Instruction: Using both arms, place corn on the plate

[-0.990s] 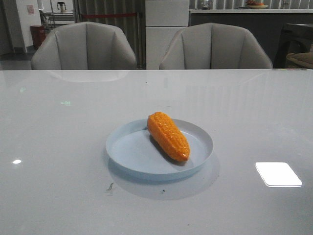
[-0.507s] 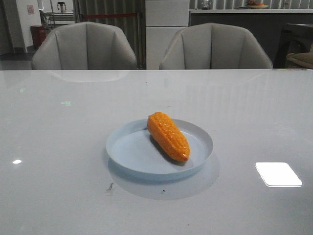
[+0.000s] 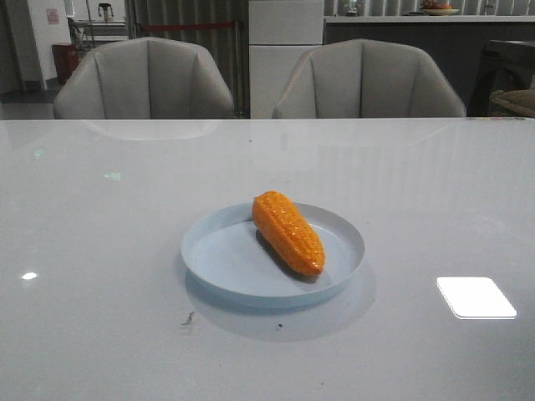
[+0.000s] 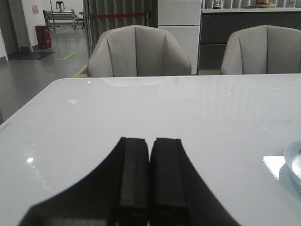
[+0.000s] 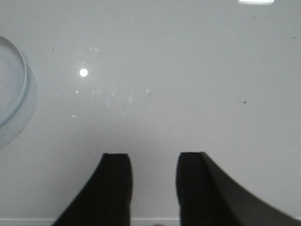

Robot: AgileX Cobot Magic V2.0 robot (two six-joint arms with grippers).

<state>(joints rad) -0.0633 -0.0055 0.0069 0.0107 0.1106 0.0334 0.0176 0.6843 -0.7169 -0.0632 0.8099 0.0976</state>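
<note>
The orange corn [image 3: 288, 232] lies slantwise on the pale-blue plate [image 3: 226, 263] at the middle of the white table. No arm shows in the front view. My left gripper [image 4: 150, 140] is shut and empty above bare table, with the plate's rim [image 4: 292, 157] far off at the side of its view. My right gripper [image 5: 154, 156] is open and empty over bare table, with the plate's rim [image 5: 19, 94] at the edge of its view.
Two grey chairs [image 3: 146, 79] [image 3: 368, 79] stand behind the table's far edge. A bright light reflection [image 3: 475, 297] lies on the table right of the plate. The right wrist view shows the table's near edge [image 5: 155, 219] under the fingers.
</note>
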